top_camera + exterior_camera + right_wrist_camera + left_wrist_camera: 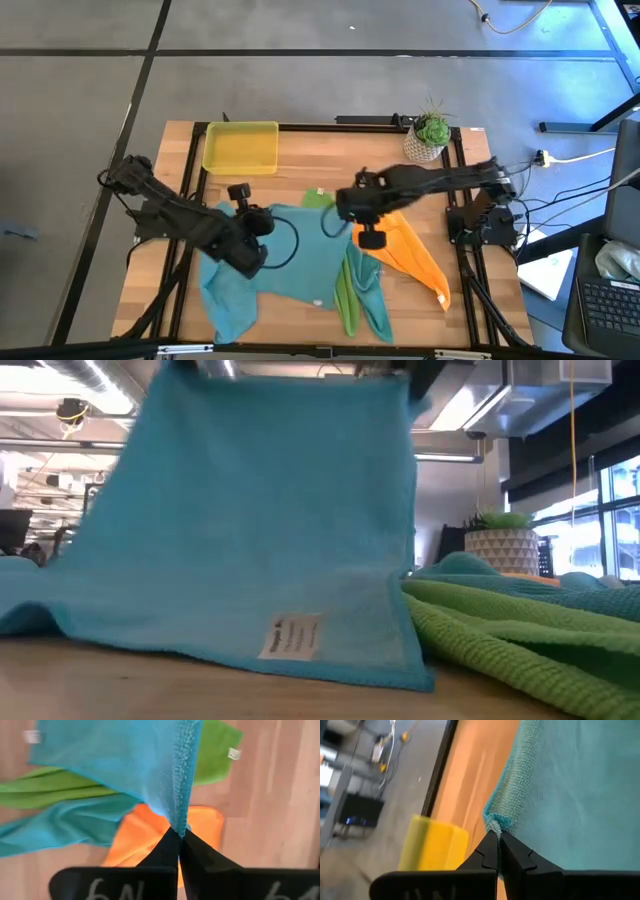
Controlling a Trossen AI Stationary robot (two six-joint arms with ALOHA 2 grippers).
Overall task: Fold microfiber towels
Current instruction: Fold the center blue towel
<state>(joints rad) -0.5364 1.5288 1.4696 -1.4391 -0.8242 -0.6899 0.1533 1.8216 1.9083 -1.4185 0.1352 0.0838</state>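
- Your left gripper (496, 836) was clamped on one top corner of a light blue towel (300, 255), its two dark fingers (487, 851) pressed together on a small tuft of the hem, as the left wrist view showed.
- Your right gripper (179, 834) pinched the other top corner the same way, fingertips closed tight on the cloth edge above the orange towel (145, 832) and the green towel (55, 790).
- Between the two grips the light blue towel (265, 510) hung as a nearly flat sheet in the low view, its bottom hem and white label (292, 635) resting on the wooden table (150, 690).
- The high view placed this towel at the table's middle, with the green towel (347, 290) and a teal towel (375, 300) bunched just beside it and the orange towel (415, 255) to the right; the yellow tray (241, 147) sat well apart at the far edge, and a potted plant (431, 135) stood at the far right corner.
- To do this step well, you needed to keep both corners level and the top edge taut, so the sheet stayed free of wrinkles.
- You would have judged it wise to lay the top edge over onto the resting hem, corners matched, clear of the green towel (520, 625) close alongside.
- Both holds caught only the very corner, so any jerk looked likely to pull the cloth free.
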